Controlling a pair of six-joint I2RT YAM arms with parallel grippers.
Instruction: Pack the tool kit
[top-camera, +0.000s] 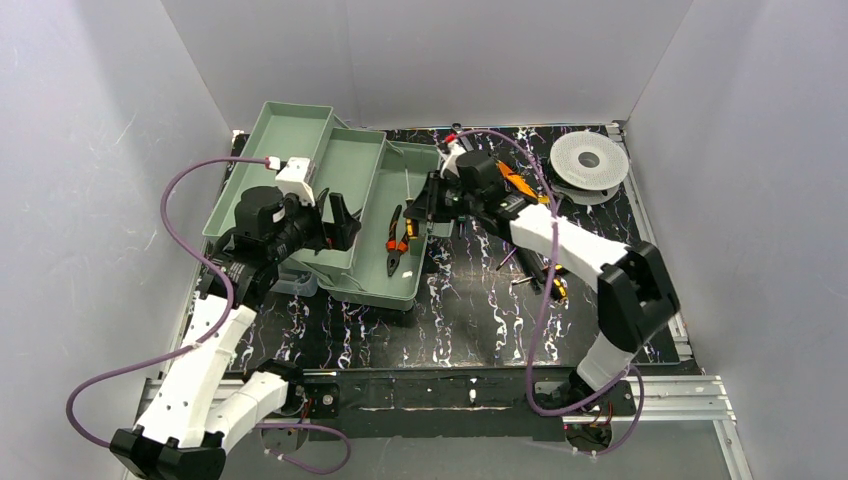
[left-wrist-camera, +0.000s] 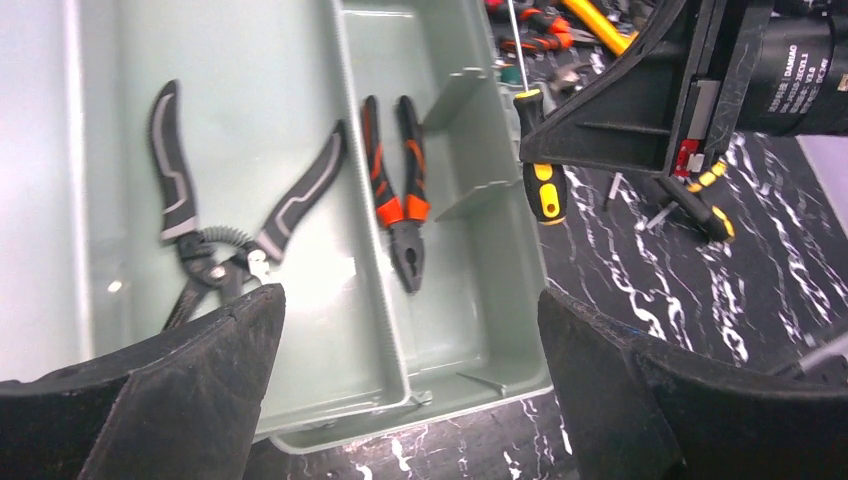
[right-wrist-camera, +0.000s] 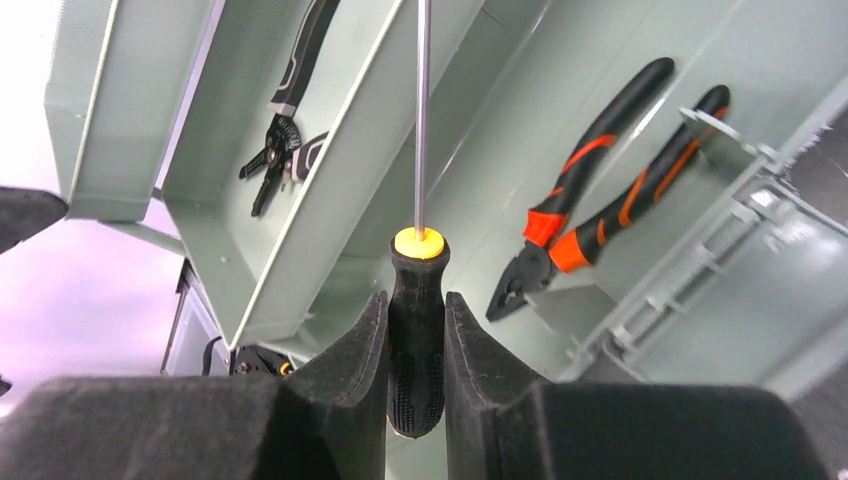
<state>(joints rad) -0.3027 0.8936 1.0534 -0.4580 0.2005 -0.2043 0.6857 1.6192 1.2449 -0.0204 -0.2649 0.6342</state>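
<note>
The green tool box stands open at the back left, its trays stepped out. Orange-and-black pliers lie in the lower tray, and grey-and-black pliers lie in the tray beside it. My right gripper is shut on the black-and-yellow handle of a screwdriver and holds it over the lower tray's right side, shaft pointing away from the fingers. My left gripper is open and empty, hovering above the box's near edge.
A white spool sits at the back right. Loose tools lie on the black marbled table right of the box: an orange-handled tool and small screwdrivers. Grey walls close in the table on three sides.
</note>
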